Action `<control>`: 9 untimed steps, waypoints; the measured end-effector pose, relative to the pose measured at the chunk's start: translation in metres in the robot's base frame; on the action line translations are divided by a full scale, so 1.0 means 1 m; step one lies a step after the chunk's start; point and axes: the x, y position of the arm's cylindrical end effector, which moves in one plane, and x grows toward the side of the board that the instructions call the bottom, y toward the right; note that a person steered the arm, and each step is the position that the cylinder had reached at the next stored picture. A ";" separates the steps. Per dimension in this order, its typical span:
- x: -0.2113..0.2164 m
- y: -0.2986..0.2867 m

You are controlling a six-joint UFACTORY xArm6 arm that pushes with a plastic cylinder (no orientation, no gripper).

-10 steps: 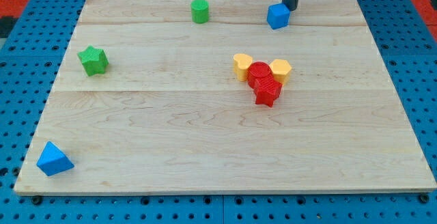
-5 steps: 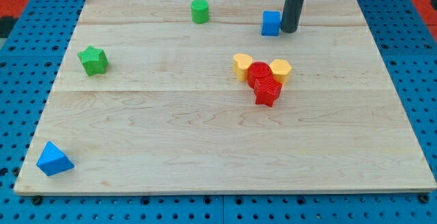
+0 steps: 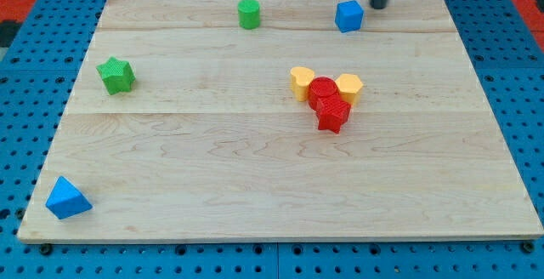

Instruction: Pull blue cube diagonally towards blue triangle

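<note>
The blue cube (image 3: 348, 15) sits near the view's top edge of the wooden board (image 3: 212, 160), right of centre. The blue triangle (image 3: 67, 199) lies at the board's bottom left corner, far from the cube. My tip (image 3: 377, 6) is at the top edge, just up and to the right of the blue cube, with a small gap between them. The rod looks blurred.
A green cylinder (image 3: 248, 14) stands at the top, left of the cube. A green star (image 3: 116, 75) lies at the left. Two yellow blocks (image 3: 302, 82) (image 3: 349, 86) and two red blocks (image 3: 322, 92) (image 3: 334, 115) cluster right of the board's middle.
My tip has moved up and right, from beside the cube's right face to the top edge. The blue cube has shifted slightly up and right and turned.
</note>
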 end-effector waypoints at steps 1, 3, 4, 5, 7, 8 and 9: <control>0.066 -0.054; 0.094 -0.180; 0.120 -0.209; 0.147 -0.231; 0.224 -0.255; 0.217 -0.211; 0.260 -0.250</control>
